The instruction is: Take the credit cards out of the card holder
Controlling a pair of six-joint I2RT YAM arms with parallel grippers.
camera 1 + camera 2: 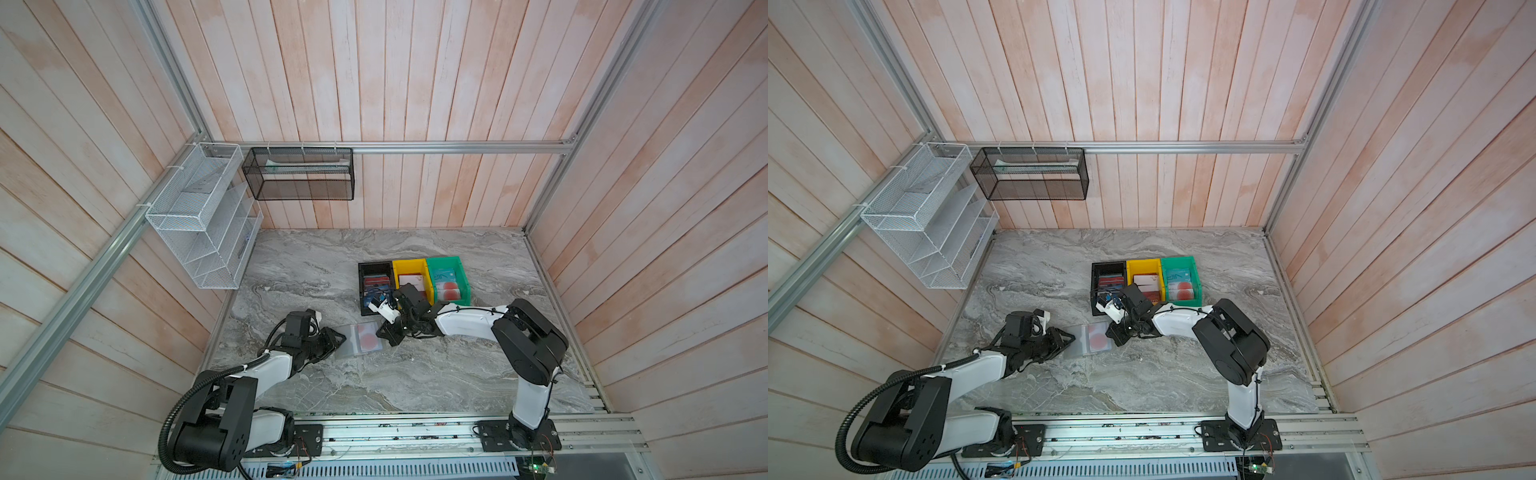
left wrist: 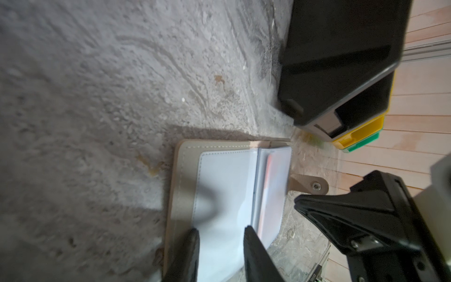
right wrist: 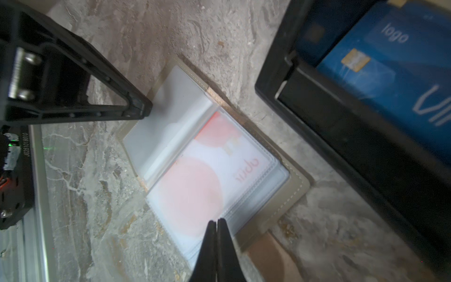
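Note:
The card holder [image 1: 347,345] [image 1: 1077,347] lies open like a book on the marble table between my two grippers. In its right-hand sleeve sits a pale credit card with a red circle [image 3: 195,193] [image 1: 368,338]. My left gripper [image 2: 220,232] [image 1: 340,338] is open, its fingers apart over the empty left page [image 2: 227,185]. My right gripper [image 3: 216,221] [image 1: 380,332] is shut, its tips resting on the outer edge of the sleeve over the pale card; nothing shows between them. A blue credit card [image 3: 390,73] with white "logo" and "VIP" lies in the black bin [image 3: 317,109].
Three small bins stand side by side just behind the holder: black [image 1: 361,286], yellow [image 1: 409,264] and green [image 1: 446,261], each holding cards. The holder's tan snap tab [image 2: 308,186] sticks out toward the right gripper. Mesh baskets [image 1: 299,174] hang on the back and left walls.

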